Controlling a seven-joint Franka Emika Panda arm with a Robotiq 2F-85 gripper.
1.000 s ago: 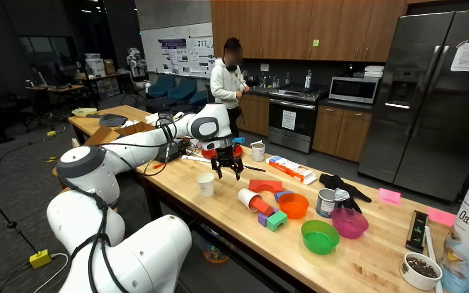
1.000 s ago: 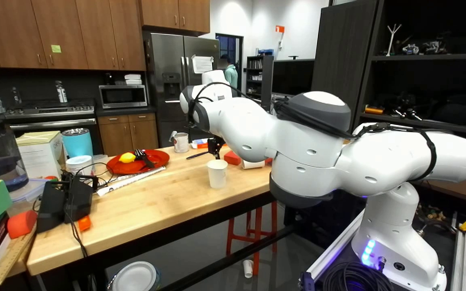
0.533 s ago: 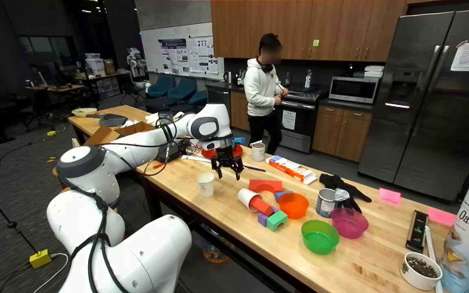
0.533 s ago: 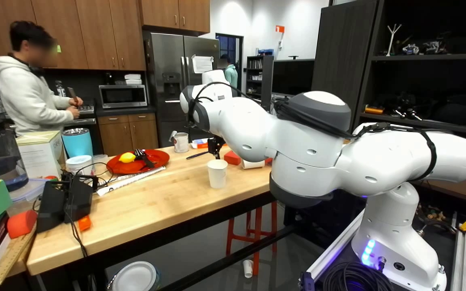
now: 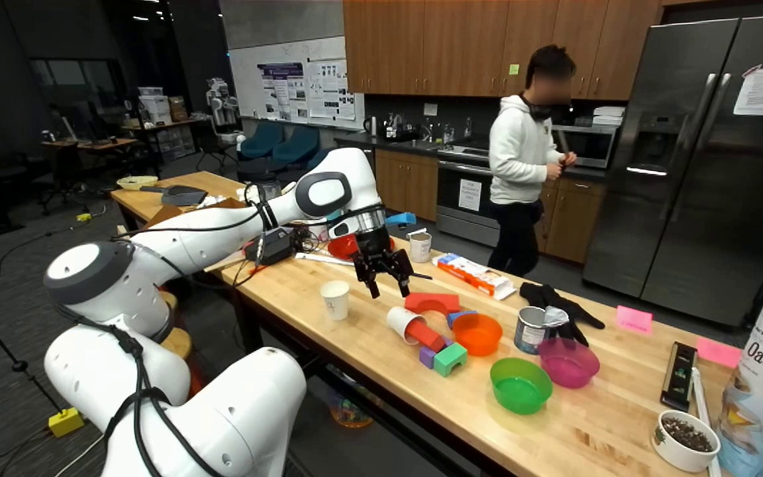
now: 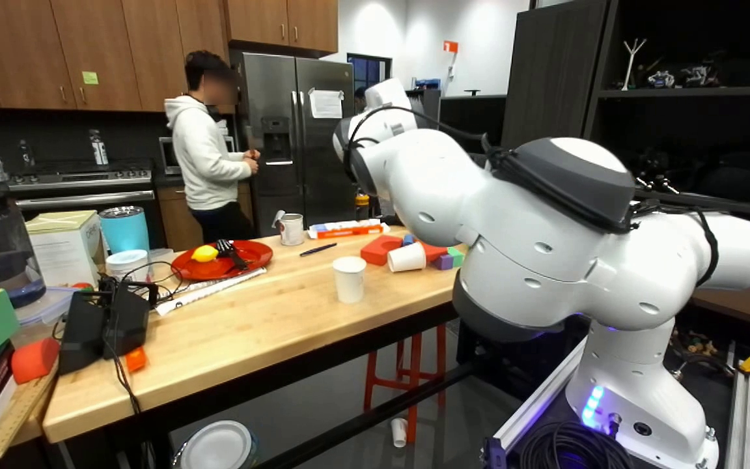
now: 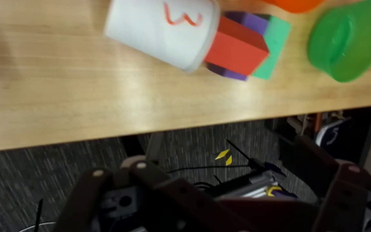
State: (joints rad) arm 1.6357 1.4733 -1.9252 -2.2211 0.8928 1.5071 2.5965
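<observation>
My gripper (image 5: pixel 389 291) is open and empty, tilted, above the table. It is hidden behind the arm in an exterior view; its dark fingers show wide apart in the wrist view (image 7: pixel 221 158). Nearest are a white paper cup (image 5: pixel 398 323) lying on its side and a red arch block (image 5: pixel 432 302). The lying cup carries a red mark in the wrist view (image 7: pixel 163 32). A red block (image 7: pixel 237 46) sticks out of its mouth, by purple blocks (image 5: pixel 427 357) and a green block (image 5: pixel 450 360). Another white cup (image 6: pixel 349 281) stands upright.
An orange bowl (image 5: pixel 477 333), green bowl (image 5: pixel 520 386) and pink bowl (image 5: pixel 568 364) stand past the blocks. A can (image 5: pixel 530 330), black glove (image 5: pixel 563 310) and orange-white box (image 5: pixel 475 275) lie farther along. A red plate (image 6: pixel 245 255) holds a lemon. A person (image 5: pixel 520 152) stands beyond the table.
My gripper has moved toward the lying cup and red arch block and has tilted; it stays open. The arm's elbow has shifted. The person has walked toward the fridge.
</observation>
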